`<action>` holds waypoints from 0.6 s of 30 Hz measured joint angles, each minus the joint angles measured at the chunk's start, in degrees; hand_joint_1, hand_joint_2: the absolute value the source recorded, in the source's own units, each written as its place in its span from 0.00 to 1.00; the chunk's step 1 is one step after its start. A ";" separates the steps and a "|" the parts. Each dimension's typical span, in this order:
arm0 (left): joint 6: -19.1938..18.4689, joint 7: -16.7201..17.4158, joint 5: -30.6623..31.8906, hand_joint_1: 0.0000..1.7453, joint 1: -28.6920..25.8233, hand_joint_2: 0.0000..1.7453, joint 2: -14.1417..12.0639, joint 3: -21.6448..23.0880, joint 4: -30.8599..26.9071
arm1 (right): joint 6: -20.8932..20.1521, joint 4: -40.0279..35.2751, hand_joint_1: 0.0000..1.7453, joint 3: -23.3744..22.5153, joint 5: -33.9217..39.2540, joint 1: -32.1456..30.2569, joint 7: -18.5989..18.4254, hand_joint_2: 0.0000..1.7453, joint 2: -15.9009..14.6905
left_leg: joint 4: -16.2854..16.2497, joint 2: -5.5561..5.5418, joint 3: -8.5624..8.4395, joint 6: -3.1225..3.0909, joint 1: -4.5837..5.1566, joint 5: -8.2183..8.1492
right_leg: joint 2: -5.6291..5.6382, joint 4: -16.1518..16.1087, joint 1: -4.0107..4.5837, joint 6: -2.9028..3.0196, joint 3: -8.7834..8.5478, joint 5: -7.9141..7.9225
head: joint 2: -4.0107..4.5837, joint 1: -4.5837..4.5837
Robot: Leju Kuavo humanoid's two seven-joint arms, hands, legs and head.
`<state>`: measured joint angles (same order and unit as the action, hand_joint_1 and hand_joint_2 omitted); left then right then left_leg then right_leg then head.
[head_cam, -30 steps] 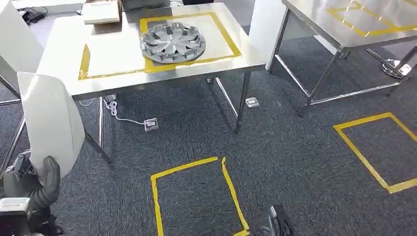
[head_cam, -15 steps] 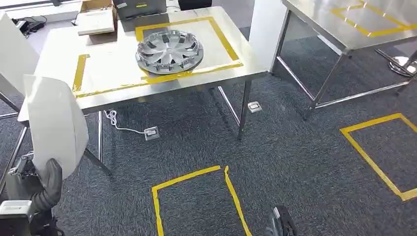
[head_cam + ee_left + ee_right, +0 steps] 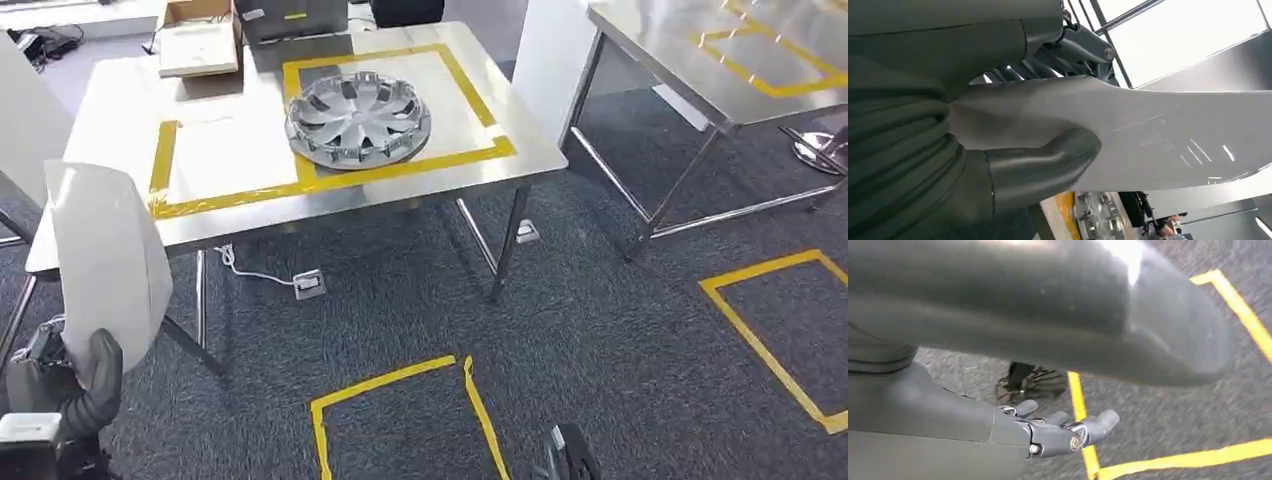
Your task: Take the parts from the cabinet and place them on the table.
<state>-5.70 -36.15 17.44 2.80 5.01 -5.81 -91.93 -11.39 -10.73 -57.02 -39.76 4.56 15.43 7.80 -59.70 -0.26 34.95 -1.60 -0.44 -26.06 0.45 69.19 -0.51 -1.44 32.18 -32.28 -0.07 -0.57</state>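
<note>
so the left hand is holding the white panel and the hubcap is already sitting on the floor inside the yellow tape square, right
Not quite. The left hand does hold the white panel, but the hubcap sits on the steel table, inside the taped yellow outline there, not on the floor. The head view shows it.

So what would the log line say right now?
left hand: holds white panel | right hand: empty | hubcap: on table

Hubcap (image 3: 357,118) on table (image 3: 120,110); box (image 3: 200,40) behind, left.
</note>
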 joint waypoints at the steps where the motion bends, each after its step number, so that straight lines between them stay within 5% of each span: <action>1: 0.00 0.02 0.11 1.00 -0.06 1.00 0.00 0.00 0.00 | 0.00 0.00 0.00 -0.02 0.13 0.03 -0.04 0.00 0.00 | 0.01 -0.02 -0.52 -0.10 0.02 -0.61 | -0.04 3.87 0.00 -0.33 3.16 -2.09 | 0.00 -0.07; 3: 0.00 0.07 0.11 1.00 -0.22 1.00 0.02 -0.02 0.00 | 0.02 0.00 0.00 -0.07 0.15 -0.23 -0.04 0.00 0.00 | 0.01 -0.11 -1.72 -0.10 0.04 -1.82 | -0.05 7.28 0.01 -0.63 7.38 -6.19 | 0.00 -0.15; 4: 0.00 0.07 0.11 1.00 -0.25 1.00 0.02 -0.02 0.00 | 0.02 0.00 0.00 -0.09 0.15 -0.37 -0.07 0.00 0.00 | 0.01 -0.20 -2.61 0.00 0.04 -2.54 | -0.06 6.28 0.01 -0.54 8.33 -6.37 | 0.00 -0.24; 6: 0.00 0.11 0.13 1.00 -0.29 1.00 0.02 -0.02 0.00 | 0.00 0.00 0.00 -0.09 0.20 -0.45 -0.04 0.00 0.00 | 0.01 -0.20 -4.56 0.21 0.05 -3.94 | -0.08 -0.24 0.02 -0.03 7.57 -2.23 | 0.00 -0.31; 8: 0.00 0.13 0.15 1.00 -0.27 1.00 0.04 -0.04 0.04 | 0.00 0.02 0.00 -0.13 0.28 -0.71 -0.02 0.00 0.00 | 0.12 -0.12 -5.44 0.51 0.09 -5.26 | -0.50 -8.35 0.14 0.58 6.33 7.29 | 0.00 -0.35; 10: 0.00 0.33 0.28 1.00 -0.32 1.00 0.07 -0.13 -0.02 | 0.00 0.02 0.00 -0.39 0.33 -0.79 -0.09 0.00 0.00 | 0.47 -0.27 -6.26 1.42 0.30 -6.61 | -0.50 -9.02 0.73 1.21 5.68 7.33 | 0.00 -0.17; 12: 0.00 0.33 0.44 1.00 -0.18 1.00 0.07 -0.20 -0.30 | -0.17 0.00 0.00 -0.63 0.28 -0.76 -0.05 0.00 0.02 | -0.03 -0.27 -7.78 2.23 0.34 -5.99 | -0.28 -9.68 0.55 2.12 4.74 6.95 | 0.00 -0.26; 14: 0.00 0.48 0.63 1.00 0.23 1.00 0.00 -0.31 -0.33 | -0.59 0.00 0.00 -0.85 0.13 -0.57 -0.09 0.00 0.00 | -3.60 -0.09 -6.47 2.62 0.23 -5.71 | -0.17 -10.06 0.26 2.91 2.69 6.23 | 0.00 -0.06; 16: 0.00 0.50 0.63 1.00 0.52 1.00 0.00 -0.31 -0.31 | -0.70 0.00 0.00 -0.94 0.11 -0.47 -0.07 0.00 0.00 | -8.41 -0.08 -3.42 2.91 0.22 -6.02 | -0.17 -10.11 0.24 3.24 1.95 5.58 | 0.00 0.11; 18: 0.00 0.63 0.63 1.00 0.40 1.00 -0.04 -0.37 -0.31 | -0.85 0.00 0.00 -0.98 -0.15 -0.42 -0.13 0.00 0.00 | -14.99 -0.07 1.80 3.25 0.19 -9.41 | -0.11 -10.12 0.25 3.38 0.77 4.43 | 0.00 0.09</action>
<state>-5.70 -35.52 18.08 3.20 4.96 -6.19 -92.24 -12.24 -10.73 -58.01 -39.91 4.13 15.30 7.80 -74.70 -0.33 36.75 1.65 -0.26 -35.47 0.34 59.07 -0.26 1.94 32.95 -27.85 -0.07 -0.48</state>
